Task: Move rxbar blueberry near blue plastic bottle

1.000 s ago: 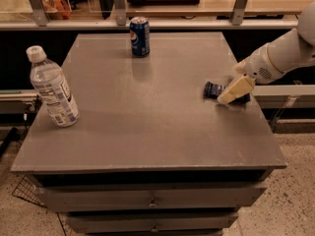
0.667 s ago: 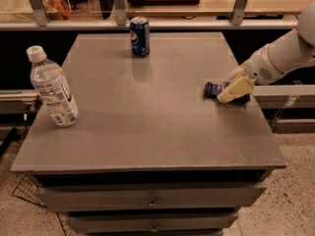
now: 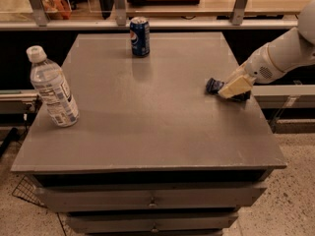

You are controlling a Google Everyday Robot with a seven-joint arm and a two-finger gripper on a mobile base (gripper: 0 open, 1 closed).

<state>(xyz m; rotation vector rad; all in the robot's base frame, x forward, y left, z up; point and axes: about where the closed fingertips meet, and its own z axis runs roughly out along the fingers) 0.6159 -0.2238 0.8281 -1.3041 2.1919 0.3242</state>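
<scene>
The rxbar blueberry [image 3: 214,86] is a dark navy bar lying flat near the right edge of the grey table [image 3: 147,107]; both its ends show, the middle is under the gripper. The gripper [image 3: 231,89], with pale tan fingers on a white arm, reaches in from the right and sits low over the bar at the table surface. The blue plastic bottle [image 3: 52,87] is clear with a white cap and a white-and-blue label. It stands upright near the table's left edge, far from the bar.
A blue Pepsi can [image 3: 140,37] stands upright at the back centre of the table. A shelf with metal posts [image 3: 118,6] runs behind the table. Drawers [image 3: 152,200] sit below the front edge.
The gripper and the bar under it stay at about the same spot by the right edge. The bottle and the can have not moved.
</scene>
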